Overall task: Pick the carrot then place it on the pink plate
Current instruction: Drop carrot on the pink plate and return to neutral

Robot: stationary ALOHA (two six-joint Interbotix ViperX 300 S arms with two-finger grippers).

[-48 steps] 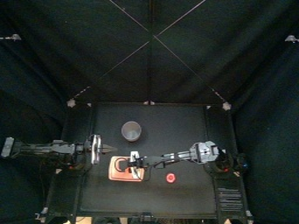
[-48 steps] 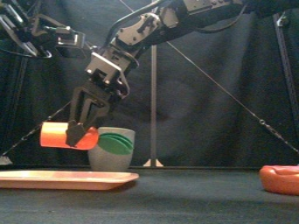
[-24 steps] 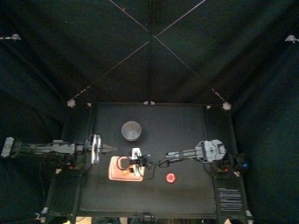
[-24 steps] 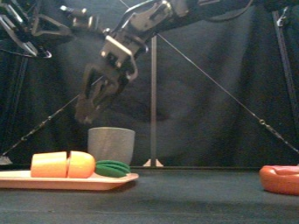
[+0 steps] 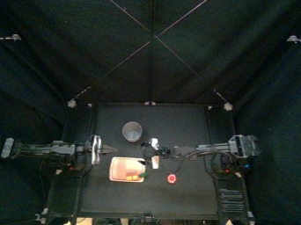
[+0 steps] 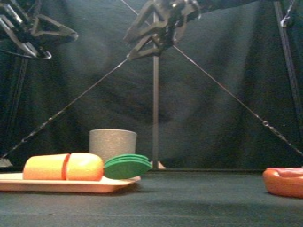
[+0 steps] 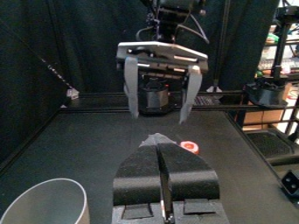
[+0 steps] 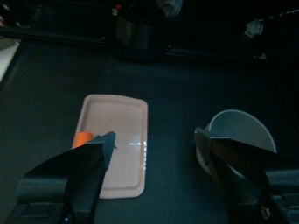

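In the top view the carrot (image 5: 125, 170) is lying on the plate (image 5: 114, 162) at the cup's (image 5: 133, 132) 6 o'clock; in the front view the right hand (image 6: 154, 34) is hanging high at the carrot's 1 o'clock; the wrist views are showing the left hand (image 7: 163, 147) closed and empty, the right one spread wide.

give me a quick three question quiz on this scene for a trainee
1. True or false: the carrot lies on the pink tray.
2. Pick one. The right gripper is: A) shut on the carrot; B) open, high above the table, holding nothing; C) lying flat on the table.
3. Short answer: in the front view, what stands just behind the tray?

Key
1. True. The carrot lies on its side on the tray, green top toward the table's middle.
2. B.
3. The grey cup.
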